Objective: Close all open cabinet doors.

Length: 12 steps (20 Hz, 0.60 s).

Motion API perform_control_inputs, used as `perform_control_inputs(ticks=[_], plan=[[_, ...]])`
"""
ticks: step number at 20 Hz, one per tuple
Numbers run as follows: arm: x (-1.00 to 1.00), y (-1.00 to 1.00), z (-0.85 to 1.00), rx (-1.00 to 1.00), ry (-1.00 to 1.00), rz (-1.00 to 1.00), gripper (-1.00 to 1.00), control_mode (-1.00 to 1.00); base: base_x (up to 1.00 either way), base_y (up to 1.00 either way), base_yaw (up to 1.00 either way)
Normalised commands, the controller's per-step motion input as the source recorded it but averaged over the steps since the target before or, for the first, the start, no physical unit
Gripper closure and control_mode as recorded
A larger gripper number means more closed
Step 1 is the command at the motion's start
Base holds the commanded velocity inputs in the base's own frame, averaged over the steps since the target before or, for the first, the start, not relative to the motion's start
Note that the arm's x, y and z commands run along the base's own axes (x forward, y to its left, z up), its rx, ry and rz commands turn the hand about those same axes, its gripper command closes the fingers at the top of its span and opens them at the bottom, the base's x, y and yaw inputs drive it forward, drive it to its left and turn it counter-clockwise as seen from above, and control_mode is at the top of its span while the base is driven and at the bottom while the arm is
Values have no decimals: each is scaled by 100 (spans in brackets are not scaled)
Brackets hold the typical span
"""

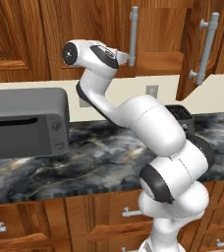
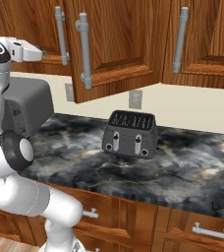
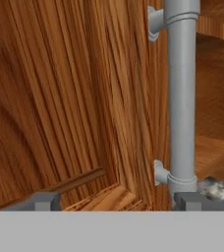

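An open cabinet door swings out over the counter at the upper right, its bar handle facing me; the same open door is seen nearly face-on, hanging forward of its neighbours. Left of the opening is another cabinet door with a vertical handle. My hand is raised right in front of this door's lower edge. Its wood face and handle are close in the hand view. My gripper is open, with nothing between its fingertips. A closed door stands at the right.
A dark toaster stands on the marbled black counter below the open door. A grey microwave sits at the counter's left. Drawer fronts with horizontal handles run beneath. The open cabinet's shelf lies behind my hand.
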Motion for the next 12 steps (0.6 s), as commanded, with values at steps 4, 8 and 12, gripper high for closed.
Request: perform_control_inputs(ticks=[4,8,12], plan=[[-99,-11,0,5,0,0,-100,-100,0,0,0],[-100,-14,0,6,-1,0,-100,-100,0,0,0],[-100,-12,0,4,-6,0,-100,-100,0,0,0]])
